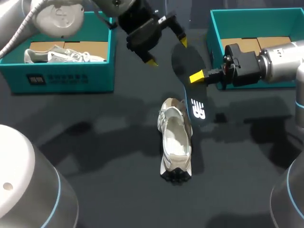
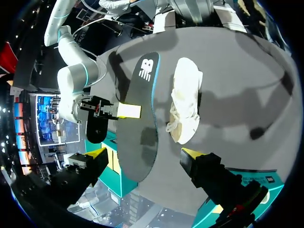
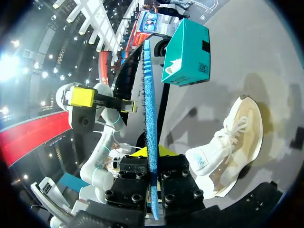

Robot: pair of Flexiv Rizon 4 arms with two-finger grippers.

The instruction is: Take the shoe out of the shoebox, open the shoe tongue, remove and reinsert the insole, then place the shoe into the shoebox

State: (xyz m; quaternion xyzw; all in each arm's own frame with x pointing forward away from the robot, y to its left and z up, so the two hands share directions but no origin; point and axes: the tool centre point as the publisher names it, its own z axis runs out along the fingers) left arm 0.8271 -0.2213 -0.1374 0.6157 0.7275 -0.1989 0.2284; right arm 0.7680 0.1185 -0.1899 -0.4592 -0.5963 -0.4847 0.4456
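A white and beige shoe (image 1: 175, 142) lies on the dark table (image 1: 95, 142), toe toward the back edge. My right gripper (image 1: 198, 76) comes in from the right and is shut on the edge of a black insole (image 1: 187, 61). The insole hangs in the air, its logo end down by the shoe's collar. In the right wrist view the insole's blue edge (image 3: 149, 109) runs straight out from between the fingers, with the shoe (image 3: 232, 152) beside it. My left gripper (image 1: 167, 51) hovers open just behind the insole. In the left wrist view the insole (image 2: 142, 109) stretches ahead of its spread fingers (image 2: 97, 154), next to the shoe (image 2: 186, 104).
A teal shoebox (image 1: 61, 71) at the back left holds a second shoe (image 1: 61, 56). Another teal shoebox (image 1: 256, 19), with brown cardboard inside, stands at the back right behind my right gripper. My arms' grey bases fill both front corners.
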